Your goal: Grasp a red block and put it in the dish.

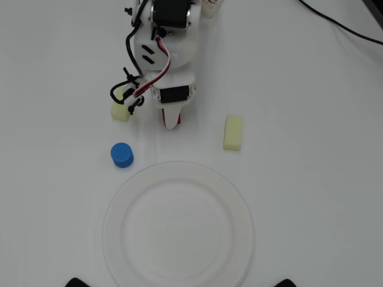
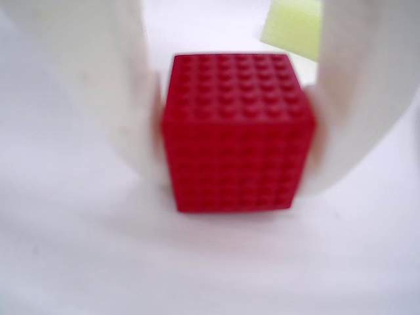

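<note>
The red block (image 2: 236, 131), a small studded cube, fills the wrist view between my two white fingers (image 2: 98, 85), which press on its left and right sides. It rests on or just above the white table. In the overhead view my gripper (image 1: 171, 119) points down over it, and only thin slivers of the red block (image 1: 178, 124) show beside the finger. The gripper is shut on the block. The dish (image 1: 114, 221), a large white paper plate with a ribbed rim, lies in front of the gripper at the lower centre, apart from it.
A blue cylinder (image 1: 122, 155) stands left of the dish's upper rim. One pale yellow block (image 1: 119, 111) lies left of the gripper under the cables, another (image 1: 233, 133) to its right. One yellow block (image 2: 295, 26) shows behind the cube. A black cable (image 1: 335, 21) crosses the top right.
</note>
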